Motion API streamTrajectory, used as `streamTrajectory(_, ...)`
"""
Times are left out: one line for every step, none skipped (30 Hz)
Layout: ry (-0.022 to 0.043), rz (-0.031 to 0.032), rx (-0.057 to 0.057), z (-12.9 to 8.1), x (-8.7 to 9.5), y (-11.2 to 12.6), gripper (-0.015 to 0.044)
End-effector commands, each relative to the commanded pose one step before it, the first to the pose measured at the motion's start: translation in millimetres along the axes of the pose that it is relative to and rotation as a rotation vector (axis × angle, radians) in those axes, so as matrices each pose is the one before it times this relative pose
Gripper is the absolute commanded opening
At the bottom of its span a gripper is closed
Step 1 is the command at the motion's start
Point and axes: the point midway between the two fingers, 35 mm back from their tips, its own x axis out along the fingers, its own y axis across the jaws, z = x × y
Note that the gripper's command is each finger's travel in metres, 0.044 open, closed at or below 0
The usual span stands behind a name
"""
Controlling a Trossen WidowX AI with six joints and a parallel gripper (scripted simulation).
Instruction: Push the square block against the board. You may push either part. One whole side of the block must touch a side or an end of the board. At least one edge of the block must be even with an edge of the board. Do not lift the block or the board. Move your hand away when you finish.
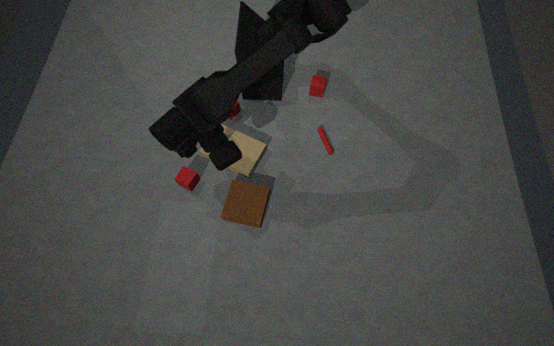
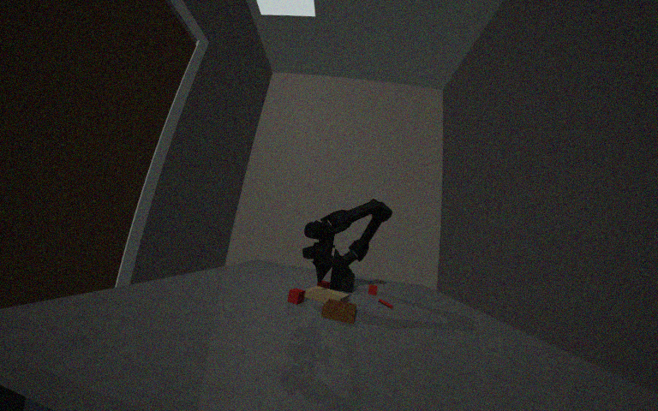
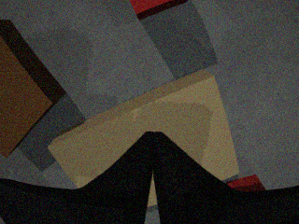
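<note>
Claw [image 1: 223, 156] pinched fully closed and holding nothing, angled down over the tan board [image 1: 249, 153], near the brown block [image 1: 246, 202].
</note>
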Motion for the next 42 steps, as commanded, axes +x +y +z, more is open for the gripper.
streamTrajectory(0.00207, -0.00469, 0.1185, 4.09, 0.65, -9.08, 0.0000)
streamTrajectory(0.00057, 0.00034, 0.0341, 1.37, 0.10, -2.21, 0.0000)
streamTrajectory(0.00060, 0.00034, 0.0341, 1.43, 0.11, -2.17, 0.0000)
streamTrajectory(0.00062, 0.00030, 0.0340, 1.48, 0.12, -2.11, 0.0000)
streamTrajectory(0.00060, 0.00024, 0.0339, 1.53, 0.13, -2.04, 0.0000)
streamTrajectory(0.00058, 0.00018, 0.0338, 1.58, 0.15, -1.96, 0.0000)
streamTrajectory(0.00055, 0.00011, 0.0336, 1.62, 0.16, -1.88, 0.0000)
streamTrajectory(0.00029, -0.00017, 0.0344, 1.71, 0.21, -1.73, 0.0000)
streamTrajectory(0.00031, -0.00018, 0.0345, 1.76, 0.22, -1.69, 0.0000)
streamTrajectory(0.00033, -0.00018, 0.0345, 1.80, 0.22, -1.64, 0.0000)
streamTrajectory(0.00035, -0.00019, 0.0345, 1.84, 0.23, -1.59, 0.0000)
streamTrajectory(0.00037, -0.00019, 0.0345, 1.88, 0.24, -1.54, 0.0000)
streamTrajectory(0.00040, -0.00020, 0.0345, 1.92, 0.25, -1.49, 0.0000)
streamTrajectory(0.00042, -0.00021, 0.0345, 1.96, 0.26, -1.43, 0.0000)
streamTrajectory(0.00044, -0.00022, 0.0344, 1.99, 0.26, -1.38, 0.0000)
streamTrajectory(0.00046, -0.00024, 0.0344, 2.03, 0.27, -1.32, 0.0000)
streamTrajectory(0.00048, -0.00025, 0.0344, 2.06, 0.28, -1.27, 0.0000)
streamTrajectory(0.00049, -0.00026, 0.0344, 2.09, 0.29, -1.21, 0.0000)
streamTrajectory(0.00051, -0.00028, 0.0344, 2.12, 0.30, -1.15, 0.0000)
streamTrajectory(0.00053, -0.00030, 0.0344, 2.14, 0.31, -1.09, 0.0000)
streamTrajectory(0.00055, -0.00032, 0.0344, 2.17, 0.31, -1.03, 0.0000)
streamTrajectory(0.00056, -0.00034, 0.0344, 2.19, 0.32, -0.97, 0.0000)
streamTrajectory(0.00058, -0.00036, 0.0344, 2.22, 0.33, -0.91, 0.0000)
streamTrajectory(0.00060, -0.00038, 0.0344, 2.24, 0.34, -0.85, 0.0000)
streamTrajectory(0.00061, -0.00041, 0.0344, 2.25, 0.35, -0.79, 0.0000)
streamTrajectory(0.00062, -0.00043, 0.0344, 2.27, 0.36, -0.73, 0.0000)
streamTrajectory(0.00064, -0.00046, 0.0343, 2.29, 0.37, -0.67, 0.0000)
streamTrajectory(0.00000, 0.00000, 0.0000, 0.00, 0.00, 0.00, 0.0000)
streamTrajectory(0.00000, 0.00000, 0.0000, 0.00, 0.00, 0.00, 0.0000)
streamTrajectory(0.00000, 0.00000, 0.0000, 0.00, 0.00, 0.00, 0.0000)
streamTrajectory(0.00000, 0.00000, 0.0000, 0.00, 0.00, 0.00, 0.0000)
streamTrajectory(0.00008, 0.00001, 0.0047, 0.33, 3.21, 0.18, 0.0000)
streamTrajectory(0.00038, -0.00005, 0.0142, 0.93, 9.60, 0.34, 0.0000)
streamTrajectory(0.00103, -0.00038, 0.0236, 1.40, 15.84, -0.08, 0.0000)
streamTrajectory(0.00150, -0.00079, 0.0235, 1.27, 15.62, -0.87, 0.0000)
streamTrajectory(0.00111, -0.00069, 0.0141, 0.73, 9.24, -0.89, 0.0000)
streamTrajectory(0.00040, -0.00027, 0.0047, 0.24, 3.06, -0.36, 0.0000)
streamTrajectory(0.00000, 0.00000, 0.0000, 0.00, 0.00, 0.00, 0.0000)
streamTrajectory(0.00000, 0.00000, 0.0000, 0.00, 0.00, 0.00, 0.0000)
streamTrajectory(0.00000, 0.00000, 0.0000, 0.00, 0.00, 0.00, 0.0000)
streamTrajectory(-0.00003, 0.00002, 0.0000, -0.27, -0.01, 0.04, 0.0000)
streamTrajectory(-0.00007, 0.00004, 0.0000, -0.52, -0.02, 0.07, 0.0000)
